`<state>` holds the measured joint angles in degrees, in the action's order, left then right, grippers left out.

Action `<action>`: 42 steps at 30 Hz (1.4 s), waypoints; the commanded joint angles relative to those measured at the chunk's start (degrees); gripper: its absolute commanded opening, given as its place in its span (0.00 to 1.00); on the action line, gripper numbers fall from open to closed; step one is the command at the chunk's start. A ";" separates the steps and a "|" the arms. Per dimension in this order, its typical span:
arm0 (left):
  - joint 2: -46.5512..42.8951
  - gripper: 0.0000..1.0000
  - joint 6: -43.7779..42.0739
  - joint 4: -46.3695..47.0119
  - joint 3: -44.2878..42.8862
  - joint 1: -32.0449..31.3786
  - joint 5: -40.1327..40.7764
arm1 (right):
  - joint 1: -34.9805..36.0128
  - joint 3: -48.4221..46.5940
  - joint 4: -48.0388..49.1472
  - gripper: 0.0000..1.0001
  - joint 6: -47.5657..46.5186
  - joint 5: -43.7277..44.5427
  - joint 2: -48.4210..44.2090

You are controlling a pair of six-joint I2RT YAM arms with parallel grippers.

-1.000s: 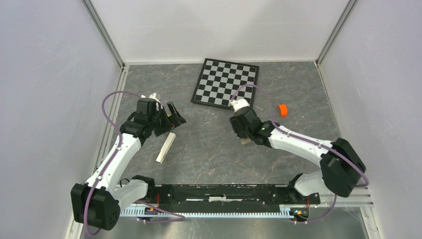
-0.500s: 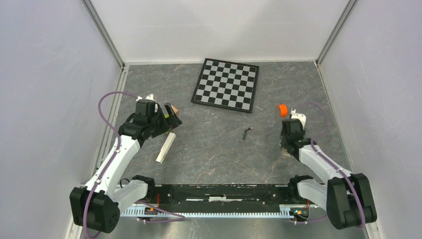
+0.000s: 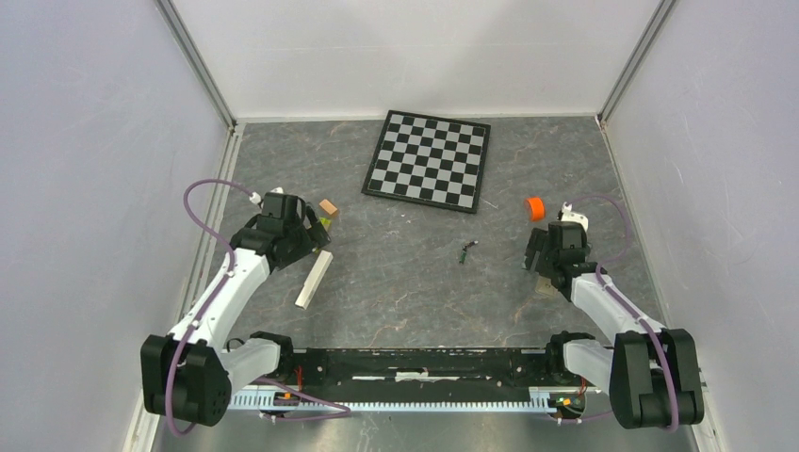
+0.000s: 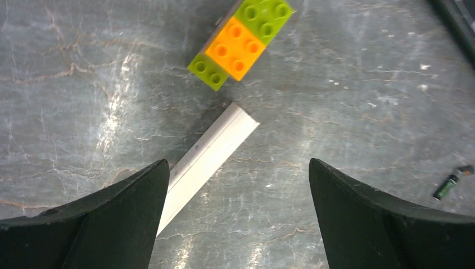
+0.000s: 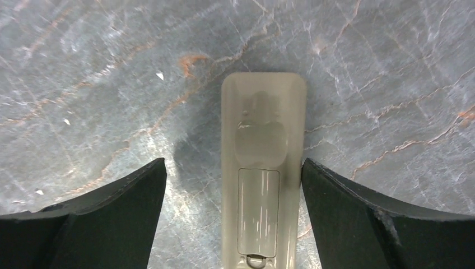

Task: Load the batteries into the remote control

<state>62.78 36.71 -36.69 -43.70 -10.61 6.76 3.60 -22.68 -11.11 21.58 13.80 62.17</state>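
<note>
The remote control point(image 5: 263, 168) lies back-up on the table, pale, with its battery cover shut. My right gripper point(image 5: 233, 162) is open and straddles it, the right finger close against its edge. In the top view the remote point(image 3: 546, 286) peeks out under the right gripper point(image 3: 541, 270). The batteries point(image 3: 467, 250), tiny dark greenish cylinders, lie in the middle of the table, left of the right gripper; one shows in the left wrist view point(image 4: 447, 186). My left gripper point(image 4: 238, 163) is open and empty above the floor at the left point(image 3: 316, 235).
A long cream block point(image 3: 314, 280) lies partly under the left gripper point(image 4: 207, 157). A green and orange toy brick point(image 4: 241, 40) sits just beyond it point(image 3: 327, 209). An orange cap point(image 3: 535, 207) lies behind the right gripper. A checkerboard point(image 3: 429, 160) lies at the back.
The right arm swung from the table's middle to the right side and now sits over the remote. The left gripper drew back, and the toy brick now shows beyond it.
</note>
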 commanded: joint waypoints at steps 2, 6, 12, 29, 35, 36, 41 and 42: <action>1.98 0.96 4.85 2.61 4.88 0.20 1.94 | -0.24 -6.32 -1.71 0.93 -1.54 -1.70 -3.25; 1.62 0.88 5.13 4.91 8.30 -0.19 -0.22 | -0.20 -8.06 -2.90 0.93 -1.68 -3.06 -4.23; 1.61 0.83 5.35 8.40 11.87 -2.29 -0.61 | -0.17 -8.68 -2.63 0.92 -0.61 -5.86 -4.84; 8.43 0.30 2.60 10.45 10.50 -13.48 7.31 | -0.18 -10.59 -1.74 0.89 -2.73 -24.52 -7.01; 6.24 0.05 -3.19 15.44 6.01 -17.88 -2.94 | 1.16 -7.62 7.43 0.91 -1.81 -44.11 -9.43; 5.50 0.03 -3.84 17.73 5.85 -18.05 -7.92 | 1.78 -6.50 10.40 0.92 -0.63 -47.14 -10.34; 3.11 0.02 -4.20 30.94 3.76 -19.19 -33.64 | 10.10 -4.37 25.52 0.97 5.86 -55.70 -12.08; 3.20 0.02 -4.31 31.73 2.68 -19.75 -36.87 | 12.21 -4.75 27.32 0.98 6.46 -56.00 -11.95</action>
<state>68.03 35.27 -18.04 -35.94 -28.75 -7.94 9.61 -27.57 0.73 23.20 -32.10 51.07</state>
